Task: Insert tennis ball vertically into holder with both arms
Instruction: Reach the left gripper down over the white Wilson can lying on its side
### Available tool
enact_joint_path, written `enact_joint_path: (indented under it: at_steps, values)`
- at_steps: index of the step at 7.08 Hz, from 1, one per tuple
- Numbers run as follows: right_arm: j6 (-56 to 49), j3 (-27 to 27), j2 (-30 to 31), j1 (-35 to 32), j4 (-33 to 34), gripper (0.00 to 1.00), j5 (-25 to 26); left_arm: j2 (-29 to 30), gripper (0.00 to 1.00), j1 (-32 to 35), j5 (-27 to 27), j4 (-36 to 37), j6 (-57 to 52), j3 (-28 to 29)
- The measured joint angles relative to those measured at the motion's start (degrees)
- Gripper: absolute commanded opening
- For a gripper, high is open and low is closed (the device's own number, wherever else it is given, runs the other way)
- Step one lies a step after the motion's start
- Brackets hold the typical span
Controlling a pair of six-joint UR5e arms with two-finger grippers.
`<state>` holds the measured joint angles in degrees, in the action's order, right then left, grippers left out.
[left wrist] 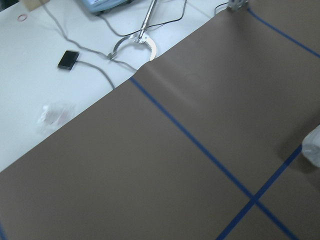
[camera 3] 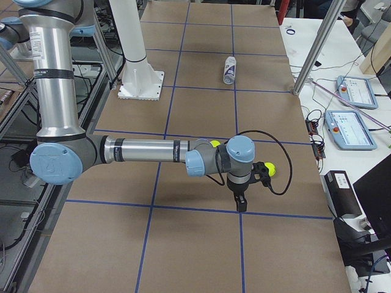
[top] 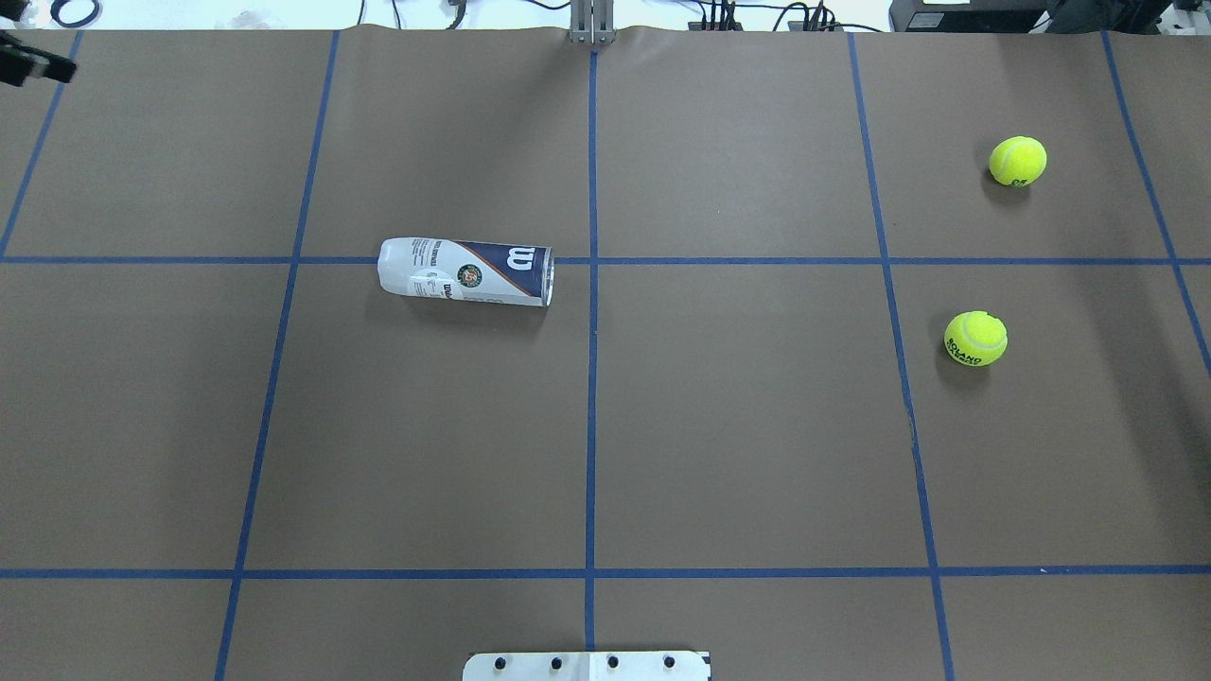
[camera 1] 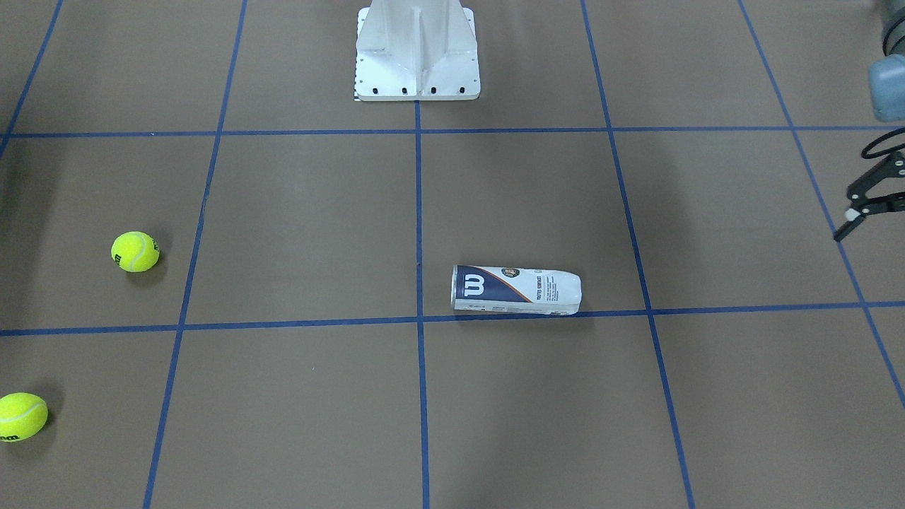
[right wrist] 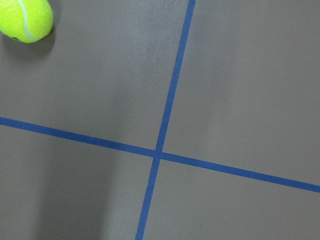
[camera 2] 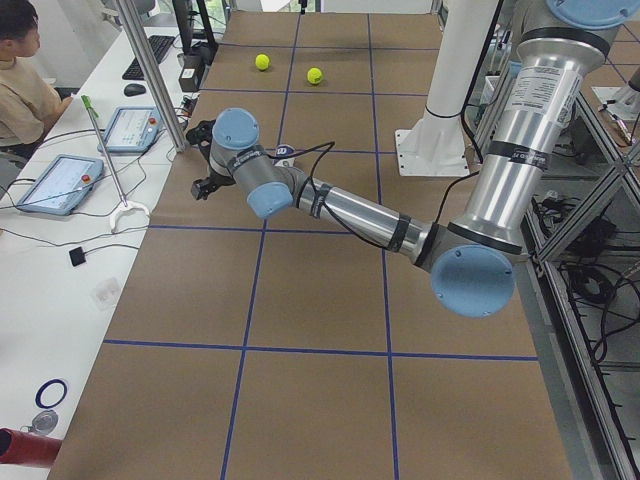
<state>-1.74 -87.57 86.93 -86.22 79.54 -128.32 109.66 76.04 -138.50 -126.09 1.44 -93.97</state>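
Observation:
The holder [camera 1: 516, 290], a clear tube with a white and navy "W" label, lies on its side left of the table's middle in the overhead view [top: 465, 272]. Its end shows at the left wrist view's right edge [left wrist: 312, 145]. Two yellow tennis balls [top: 1018, 161] [top: 975, 338] lie on the table's right side. One tennis ball shows in the right wrist view [right wrist: 25, 19]. My left gripper [camera 1: 855, 212] hangs near the far left table edge, away from the holder, and looks open and empty. My right gripper [camera 3: 247, 183] shows only in the exterior right view, beside a tennis ball [camera 3: 270, 169]; it is open and empty.
The white pedestal base [camera 1: 417, 63] stands at the robot's side of the table. Blue tape lines divide the brown table top [top: 738, 426]. A desk with tablets [camera 2: 60, 180] and cables runs along the far edge, with a metal post [camera 2: 150, 70] at the table's rim.

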Motion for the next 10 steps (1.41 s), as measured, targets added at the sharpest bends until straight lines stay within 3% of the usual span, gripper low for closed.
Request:
enact_joint_path:
  at_steps: [2, 5, 6, 9, 10]
  values:
    - [0.06, 0.03, 0.06, 0.00, 0.00, 0.99, -0.02, 7.50, 1.00, -6.84, 4.44, -0.23, 0.30, 0.01]
    - [0.07, 0.03, 0.38, 0.00, 0.00, 0.99, -0.08, 13.38, 1.00, -20.02, 20.01, 1.09, -0.27, 0.16]
    - [0.07, 0.03, 0.48, 0.00, 0.00, 0.99, -0.09, 14.94, 1.00, -23.58, 22.16, 4.00, -2.23, 0.10]
    - [0.07, 0.17, 0.60, 0.00, 0.00, 0.99, -0.09, 21.86, 1.00, -30.30, 23.55, 21.97, -17.91, 0.78]
    - [0.07, 0.17, 0.63, 0.00, 0.00, 0.99, -0.09, 22.71, 1.00, -31.40, 23.66, 23.99, -23.25, 2.11]
